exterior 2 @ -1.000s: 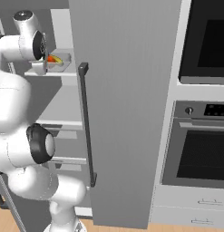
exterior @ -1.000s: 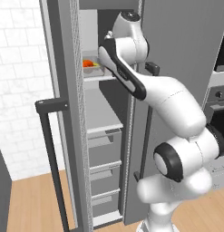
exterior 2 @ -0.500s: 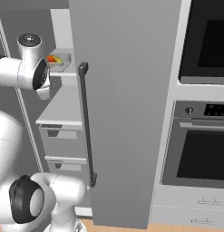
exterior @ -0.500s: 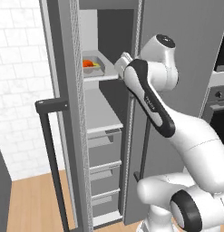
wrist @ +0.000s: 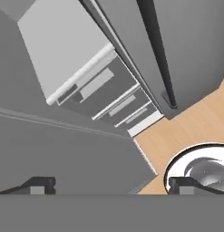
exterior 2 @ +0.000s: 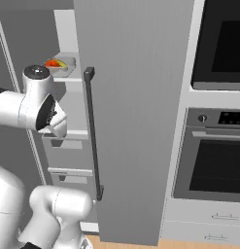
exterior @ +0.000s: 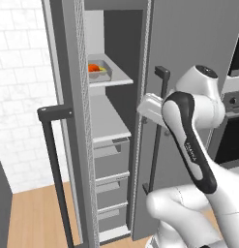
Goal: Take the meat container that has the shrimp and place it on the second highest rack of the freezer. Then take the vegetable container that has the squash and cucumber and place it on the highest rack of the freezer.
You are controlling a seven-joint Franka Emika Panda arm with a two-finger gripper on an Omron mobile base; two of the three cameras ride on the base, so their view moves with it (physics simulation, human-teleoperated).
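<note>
Arm has swung down and back out of the freezer [exterior: 116,72] since 0.5 s ago; gripper [wrist: 111,185] now sits lower, by the door edge, w/ jaws spread wide, holding nothing, looking down at drawers [wrist: 114,93] and wood floor [wrist: 195,129]. Veg container [exterior: 102,71] w/ squash and cucumber [exterior: 95,68] sits on upper white shelf [exterior: 116,77].

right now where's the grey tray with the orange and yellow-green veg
In the left base view the grey tray sits on the white shelf inside the open freezer.
</note>
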